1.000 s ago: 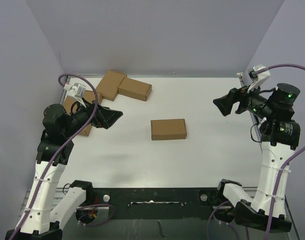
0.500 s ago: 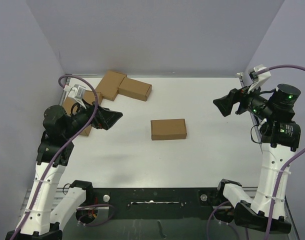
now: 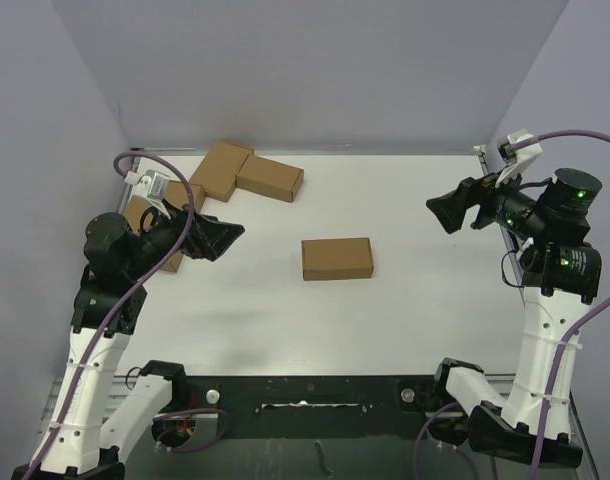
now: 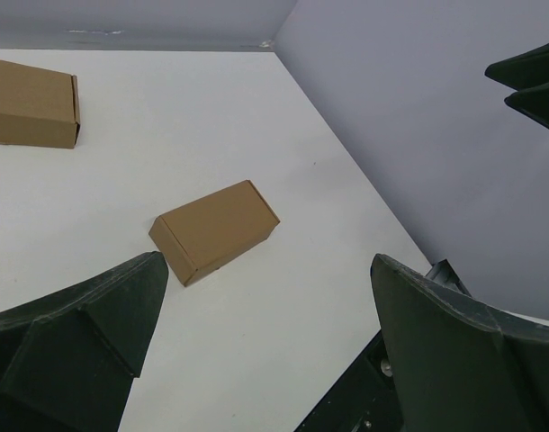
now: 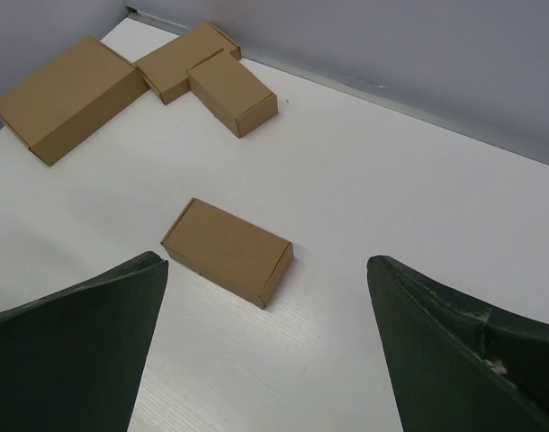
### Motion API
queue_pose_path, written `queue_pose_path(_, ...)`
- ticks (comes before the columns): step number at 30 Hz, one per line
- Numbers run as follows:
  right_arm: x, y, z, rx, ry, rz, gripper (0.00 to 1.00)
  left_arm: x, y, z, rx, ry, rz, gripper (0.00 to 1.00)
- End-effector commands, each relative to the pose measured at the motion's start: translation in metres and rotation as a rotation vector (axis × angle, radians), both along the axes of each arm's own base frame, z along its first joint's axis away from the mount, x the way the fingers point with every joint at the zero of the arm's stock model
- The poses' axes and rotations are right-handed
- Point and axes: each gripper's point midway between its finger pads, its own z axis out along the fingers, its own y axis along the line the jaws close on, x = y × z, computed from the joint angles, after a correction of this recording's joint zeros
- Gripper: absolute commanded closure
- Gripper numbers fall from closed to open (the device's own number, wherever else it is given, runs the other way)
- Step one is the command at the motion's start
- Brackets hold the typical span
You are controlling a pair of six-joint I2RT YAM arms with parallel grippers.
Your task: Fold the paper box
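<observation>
Barely any change: the left arm (image 3: pixel 113 262) has eased back a touch and the right arm (image 3: pixel 557 255) is static. The box (image 3: pixel 337 258) sits closed mid-counter (image 3: pixel 415 310), unmoved, well apart from both. Left jaws and right jaws are spread, empty. Folding looks finished.

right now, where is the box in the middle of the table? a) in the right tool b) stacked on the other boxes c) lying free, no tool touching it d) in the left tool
c: the box lies alone on the table, with the left tool and right tool both open and apart from it.
</observation>
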Motion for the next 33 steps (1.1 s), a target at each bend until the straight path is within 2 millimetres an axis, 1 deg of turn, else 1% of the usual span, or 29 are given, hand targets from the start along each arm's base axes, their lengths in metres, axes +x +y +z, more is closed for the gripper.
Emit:
queue_pose_path(1,-0.0033,-0.0009,0.0142,-0.013,-0.056,-0.010,0.02,-0.0001,0.0038,0.0084,0.008,-0.060,0.018,0.02)
queue_pose_path(33,-0.0031,-0.0023,0.0135,-0.027,-0.062,-0.013,0.02,0.0019,0.0048,0.0041,0.014,-0.053,0.027,0.02)
